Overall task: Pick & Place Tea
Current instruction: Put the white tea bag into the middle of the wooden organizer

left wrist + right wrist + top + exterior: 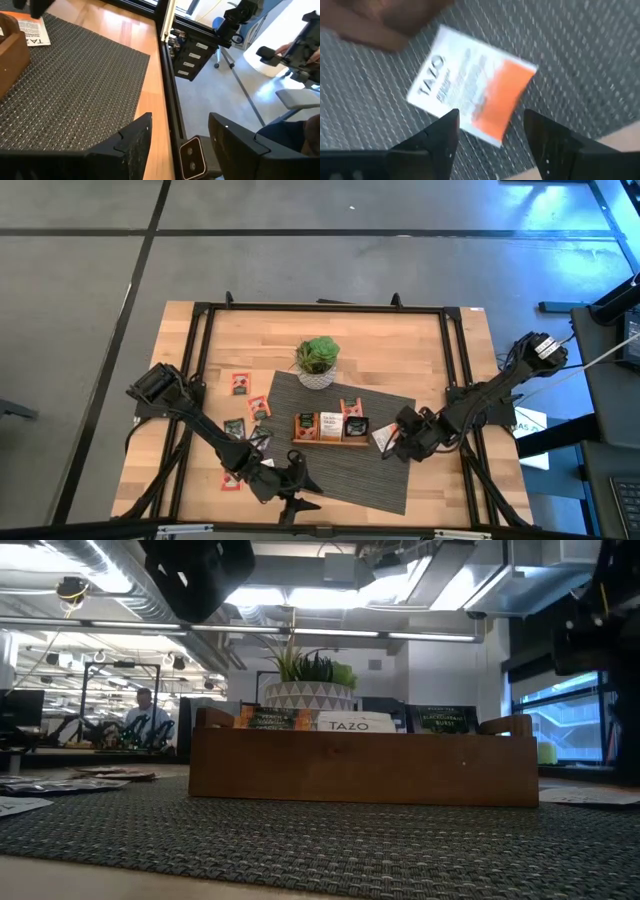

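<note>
Right end effector (490, 131) open just above a white-and-orange tea bag (470, 91) on the mat (580, 55) — left end effector (292, 480) open too, empty.

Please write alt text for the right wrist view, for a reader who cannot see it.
A white and orange Tazo tea sachet lies flat on the grey woven mat, just beyond the right gripper, whose dark jaws stand open above it without touching.
</note>
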`<state>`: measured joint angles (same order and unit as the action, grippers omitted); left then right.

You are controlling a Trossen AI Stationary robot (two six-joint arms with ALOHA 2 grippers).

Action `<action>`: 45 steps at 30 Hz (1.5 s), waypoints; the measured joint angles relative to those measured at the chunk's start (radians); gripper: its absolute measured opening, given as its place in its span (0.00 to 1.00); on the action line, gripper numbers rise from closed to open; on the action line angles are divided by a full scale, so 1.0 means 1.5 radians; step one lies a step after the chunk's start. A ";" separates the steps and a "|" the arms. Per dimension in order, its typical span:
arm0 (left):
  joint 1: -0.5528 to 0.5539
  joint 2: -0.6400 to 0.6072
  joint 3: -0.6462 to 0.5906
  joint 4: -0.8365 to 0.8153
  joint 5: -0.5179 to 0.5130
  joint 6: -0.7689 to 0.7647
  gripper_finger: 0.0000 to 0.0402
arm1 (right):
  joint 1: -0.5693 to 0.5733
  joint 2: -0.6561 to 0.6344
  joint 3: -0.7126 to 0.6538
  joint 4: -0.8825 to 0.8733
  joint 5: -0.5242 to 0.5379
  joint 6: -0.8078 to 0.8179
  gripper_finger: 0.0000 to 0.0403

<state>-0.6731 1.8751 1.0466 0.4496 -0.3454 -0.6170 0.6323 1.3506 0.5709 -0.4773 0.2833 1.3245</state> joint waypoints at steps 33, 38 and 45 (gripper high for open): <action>0.000 0.000 0.000 -0.011 -0.001 0.002 0.48 | 0.000 0.017 -0.035 0.076 0.008 -0.087 0.24; 0.000 0.000 0.000 -0.022 -0.001 0.002 0.47 | 0.001 0.052 -0.032 0.085 0.015 -0.085 0.20; 0.000 0.000 0.000 -0.023 -0.001 0.001 0.48 | 0.000 0.056 -0.022 0.072 0.015 -0.084 0.11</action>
<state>-0.6724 1.8748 1.0462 0.4144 -0.3466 -0.6151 0.6327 1.4345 0.5372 -0.3692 0.3060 1.1989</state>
